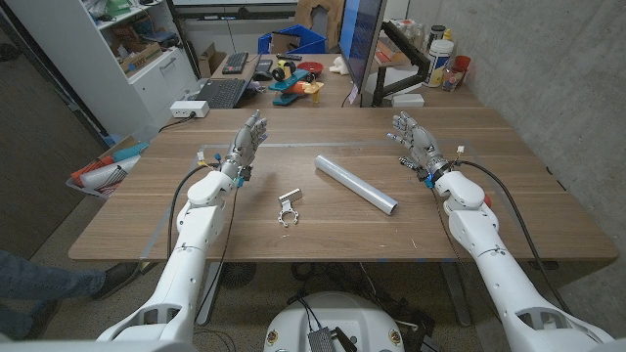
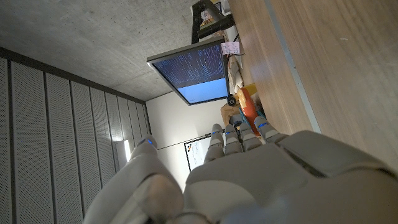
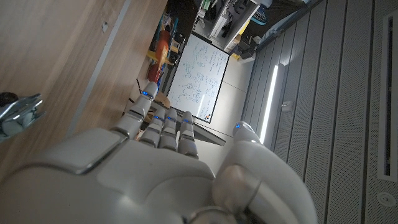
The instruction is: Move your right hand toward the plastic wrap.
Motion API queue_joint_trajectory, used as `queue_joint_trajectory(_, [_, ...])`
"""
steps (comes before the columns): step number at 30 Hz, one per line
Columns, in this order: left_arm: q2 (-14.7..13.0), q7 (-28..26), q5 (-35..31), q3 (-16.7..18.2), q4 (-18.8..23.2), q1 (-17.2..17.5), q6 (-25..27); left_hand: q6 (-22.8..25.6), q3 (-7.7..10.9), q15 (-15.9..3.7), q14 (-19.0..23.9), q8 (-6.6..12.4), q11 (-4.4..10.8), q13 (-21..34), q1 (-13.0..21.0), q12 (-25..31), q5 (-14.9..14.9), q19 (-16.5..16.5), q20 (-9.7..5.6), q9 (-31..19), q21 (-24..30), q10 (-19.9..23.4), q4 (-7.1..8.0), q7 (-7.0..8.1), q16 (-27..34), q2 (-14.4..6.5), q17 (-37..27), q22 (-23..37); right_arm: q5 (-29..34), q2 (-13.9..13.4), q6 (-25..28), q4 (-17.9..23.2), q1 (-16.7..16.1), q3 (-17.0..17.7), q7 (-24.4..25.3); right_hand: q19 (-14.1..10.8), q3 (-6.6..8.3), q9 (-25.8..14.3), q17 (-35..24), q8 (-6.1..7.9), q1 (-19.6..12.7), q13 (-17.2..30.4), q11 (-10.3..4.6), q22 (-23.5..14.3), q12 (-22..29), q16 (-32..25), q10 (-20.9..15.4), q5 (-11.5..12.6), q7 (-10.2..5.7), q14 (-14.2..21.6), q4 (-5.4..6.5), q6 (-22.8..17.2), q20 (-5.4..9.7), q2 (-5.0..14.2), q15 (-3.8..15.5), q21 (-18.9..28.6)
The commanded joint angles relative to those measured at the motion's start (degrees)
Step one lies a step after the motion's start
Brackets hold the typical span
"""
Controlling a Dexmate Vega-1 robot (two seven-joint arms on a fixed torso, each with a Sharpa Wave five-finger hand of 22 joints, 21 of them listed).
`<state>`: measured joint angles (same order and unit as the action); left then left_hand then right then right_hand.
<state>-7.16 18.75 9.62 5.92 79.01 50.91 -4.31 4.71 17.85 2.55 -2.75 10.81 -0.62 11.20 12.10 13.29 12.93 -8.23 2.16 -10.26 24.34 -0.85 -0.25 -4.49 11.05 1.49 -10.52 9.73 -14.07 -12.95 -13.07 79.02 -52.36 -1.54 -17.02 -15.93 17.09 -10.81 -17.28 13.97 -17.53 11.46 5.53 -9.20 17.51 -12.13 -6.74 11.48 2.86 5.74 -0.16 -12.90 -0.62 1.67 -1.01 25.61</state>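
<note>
From my station I see the plastic wrap (image 1: 356, 184), a silvery roll, lying slantwise near the middle of the tabletop (image 1: 509, 210), between the two arms. My right robot hand (image 1: 415, 143) stands over the tabletop's right side, well apart from the roll, fingers spread and holding nothing. My left robot hand (image 1: 246, 142) stands the same way on the left, fingers apart and empty. A small metal clip (image 1: 288, 208) lies in front of the roll, closer to the left arm.
</note>
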Motion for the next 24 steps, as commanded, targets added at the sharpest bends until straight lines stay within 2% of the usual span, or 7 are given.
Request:
queue_joint_trajectory(1, [0.0,0.0,-0.1,-0.2,-0.2,-0.3,-0.2,0.4,0.15,0.1,-0.1,0.14,-0.25,0.2,0.3,-0.2,0.2,0.0,0.23,-0.1,-0.2,0.3,-0.23,0.0,0.2,-0.5,-0.1,0.2,1.9,-0.8,-1.2,1.8,-0.9,-0.5,0.3,-0.5,0.01,-0.1,0.1,-0.16,0.4,0.0,-0.2,-0.3,-0.2,-0.3,-0.7,0.4,-0.58,0.4,-0.25,-0.1,0.23,0.21,-0.06,-0.4])
queue_joint_trajectory(16, [0.0,-0.2,-0.4,-0.3,0.2,0.0,0.1,0.6,0.08,0.09,-0.1,0.17,-0.22,0.2,0.2,-0.3,0.1,0.1,0.26,-0.1,-0.6,0.3,-0.3,0.06,0.1,-0.6,-0.1,0.2,2.8,-1.2,-3.1,3.0,-1.6,-1.1,-0.3,-0.9,0.0,-0.1,0.4,-0.44,0.4,-0.1,-0.35,-0.3,-0.6,-0.3,-1.1,0.4,-0.76,0.6,-0.47,-0.2,0.49,0.22,0.11,-0.9])
queue_joint_trajectory(24, [-0.2,-0.4,-0.6,-0.3,0.7,0.1,0.3,0.6,0.01,0.07,-0.1,0.16,-0.23,0.2,0.2,-0.4,0.1,0.2,0.3,-0.1,-0.9,0.4,-0.36,0.09,0.1,-0.6,-0.1,0.2,5.7,-2.0,-3.8,4.5,-2.1,-1.7,1.0,-1.1,0.0,-0.1,0.6,-0.55,0.4,-0.1,-0.42,-0.3,-0.7,-0.3,-1.2,0.4,-0.96,0.8,-0.61,-0.3,0.55,0.18,0.32,-1.1])
